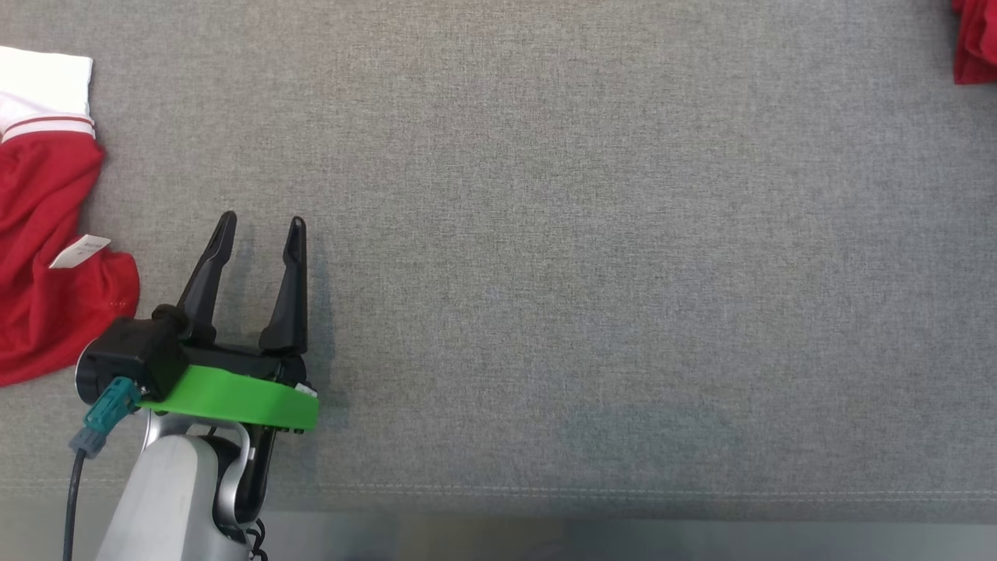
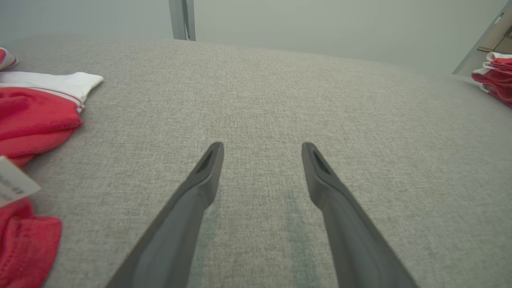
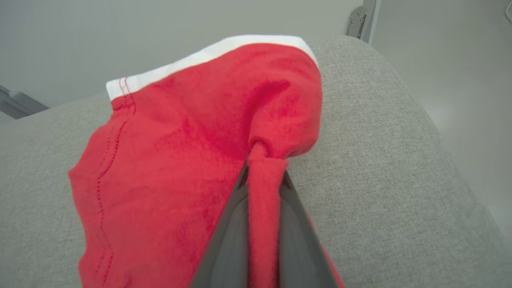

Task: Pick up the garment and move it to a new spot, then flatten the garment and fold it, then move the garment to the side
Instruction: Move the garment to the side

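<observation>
Head view: left gripper [image 1: 262,222], fingers [image 1: 291,288] apart.

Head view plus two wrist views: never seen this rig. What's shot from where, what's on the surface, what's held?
A two-armed robot; each arm ends in a two-fingered tool. The head view looks down from its head at a grey fabric-covered surface; the left tool is there, open and empty. Each wrist view looks along that tool's own fingers. In the right wrist view the right tool is shut on a pinch of a red cloth garment with a white band. Another red and white cloth garment with a paper tag lies at the head view's left edge.
</observation>
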You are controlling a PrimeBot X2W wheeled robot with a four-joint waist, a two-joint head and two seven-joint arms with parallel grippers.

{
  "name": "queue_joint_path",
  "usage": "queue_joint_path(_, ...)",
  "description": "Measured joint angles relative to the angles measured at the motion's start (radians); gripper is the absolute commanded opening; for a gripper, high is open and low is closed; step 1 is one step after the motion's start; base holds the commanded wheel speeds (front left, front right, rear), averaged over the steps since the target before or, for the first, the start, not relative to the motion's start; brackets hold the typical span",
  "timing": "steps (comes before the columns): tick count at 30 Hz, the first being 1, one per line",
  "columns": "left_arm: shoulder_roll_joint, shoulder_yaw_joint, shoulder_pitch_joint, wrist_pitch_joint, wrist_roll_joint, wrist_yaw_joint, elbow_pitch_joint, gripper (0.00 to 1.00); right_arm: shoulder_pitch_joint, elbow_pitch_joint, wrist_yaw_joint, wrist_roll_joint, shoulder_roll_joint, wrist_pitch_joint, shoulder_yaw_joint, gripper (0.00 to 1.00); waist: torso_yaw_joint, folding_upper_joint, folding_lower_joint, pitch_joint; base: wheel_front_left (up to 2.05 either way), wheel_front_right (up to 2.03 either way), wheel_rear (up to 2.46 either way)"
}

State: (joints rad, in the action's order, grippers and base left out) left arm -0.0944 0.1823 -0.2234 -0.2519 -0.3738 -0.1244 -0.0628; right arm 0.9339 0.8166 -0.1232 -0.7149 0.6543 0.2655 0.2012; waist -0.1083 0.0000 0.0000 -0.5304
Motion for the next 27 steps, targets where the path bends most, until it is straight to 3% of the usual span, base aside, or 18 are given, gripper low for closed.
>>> queue_joint_path(3,-0.003,0.004,0.0,0.0,0.0,0.0,0.0,1.0,-0.001,0.005,0.0,0.009,0.006,-0.016,-0.003,0.0,0.002,0.0,0.0,-0.005,0.0,0.0,0.0)
queue_joint_path(5,-0.005,0.005,-0.001,0.0,0.0,0.0,0.0,1.0,-0.001,0.008,0.003,0.021,0.007,-0.029,-0.002,0.92,0.003,0.0,0.0,-0.008,0.0,0.0,0.0)
queue_joint_path(6,-0.006,0.006,-0.001,0.0,0.0,0.0,0.0,1.0,-0.002,0.009,0.01,0.035,0.009,-0.036,-0.001,1.0,0.003,0.0,0.0,-0.01,0.0,0.0,0.0)
queue_joint_path(18,-0.007,-0.001,-0.021,0.0,0.0,0.0,-0.01,1.0,-0.026,0.059,0.115,0.075,0.009,-0.142,-0.01,1.0,0.009,0.0,0.0,0.016,0.0,0.0,0.0)
queue_joint_path(24,-0.002,0.003,-0.023,0.0,0.0,0.0,-0.026,1.0,-0.047,0.048,0.115,0.106,-0.012,-0.243,0.0,1.0,0.018,0.0,0.0,0.061,0.0,0.0,0.0)
queue_joint_path(27,0.003,0.002,-0.023,0.0,0.0,0.0,-0.034,1.0,-0.047,0.012,0.098,0.113,-0.042,-0.299,0.015,1.0,0.023,0.0,0.0,0.09,0.0,0.0,0.0)
